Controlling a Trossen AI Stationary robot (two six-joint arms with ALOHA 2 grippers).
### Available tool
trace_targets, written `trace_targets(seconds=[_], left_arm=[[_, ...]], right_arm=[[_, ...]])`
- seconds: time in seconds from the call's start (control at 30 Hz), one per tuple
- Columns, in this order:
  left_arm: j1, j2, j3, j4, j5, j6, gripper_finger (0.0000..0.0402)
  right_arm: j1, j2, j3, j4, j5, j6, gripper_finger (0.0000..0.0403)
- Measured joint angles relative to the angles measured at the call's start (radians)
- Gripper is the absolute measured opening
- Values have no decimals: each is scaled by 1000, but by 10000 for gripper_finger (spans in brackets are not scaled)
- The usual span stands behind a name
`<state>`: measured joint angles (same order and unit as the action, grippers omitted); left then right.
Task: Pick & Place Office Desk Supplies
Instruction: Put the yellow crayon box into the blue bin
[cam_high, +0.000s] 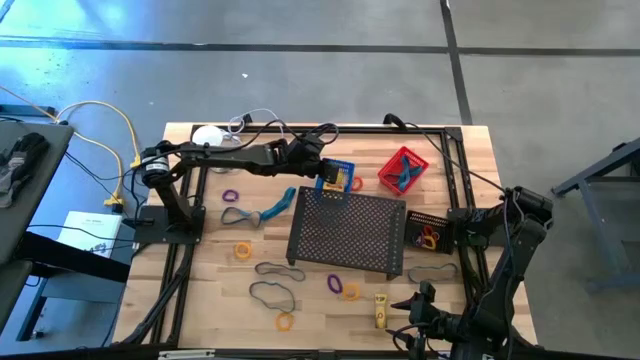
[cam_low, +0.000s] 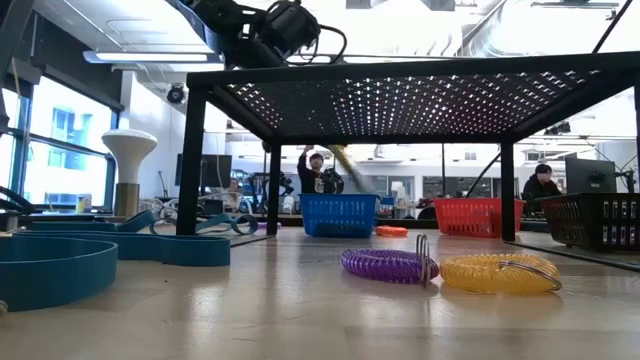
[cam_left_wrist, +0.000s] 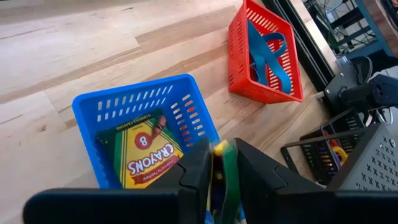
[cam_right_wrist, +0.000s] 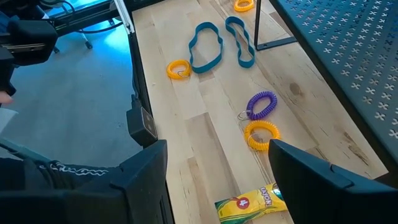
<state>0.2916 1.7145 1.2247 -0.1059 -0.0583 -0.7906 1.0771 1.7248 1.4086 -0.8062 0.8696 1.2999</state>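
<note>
Pinched between the fingers of our left gripper (cam_left_wrist: 219, 171) is a small yellow and green crayon box (cam_left_wrist: 221, 163), hanging just above the blue basket (cam_left_wrist: 93, 106), where another crayon pack (cam_left_wrist: 142, 155) already lies. We should centre over the basket and lower before we let go, so the box drops flat inside. Our right gripper (cam_right_wrist: 217, 171) waits spread open near the table's front edge.

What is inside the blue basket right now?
The blue basket holds a Crayons box lying flat. The left gripper, gripping a yellow-green item, covers the basket's near side, so anything there is hidden.
</note>
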Motion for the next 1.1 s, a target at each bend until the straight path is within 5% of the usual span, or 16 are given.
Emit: trace_targets(seconds=[0.43, 1.1], left_arm=[[0, 0, 0, 6, -47, 21, 65], [-96, 0, 0, 109, -301, 494, 66]], right_arm=[[0, 0, 0, 1, 0, -12, 267], [0, 0, 0, 2, 13, -14, 268]])
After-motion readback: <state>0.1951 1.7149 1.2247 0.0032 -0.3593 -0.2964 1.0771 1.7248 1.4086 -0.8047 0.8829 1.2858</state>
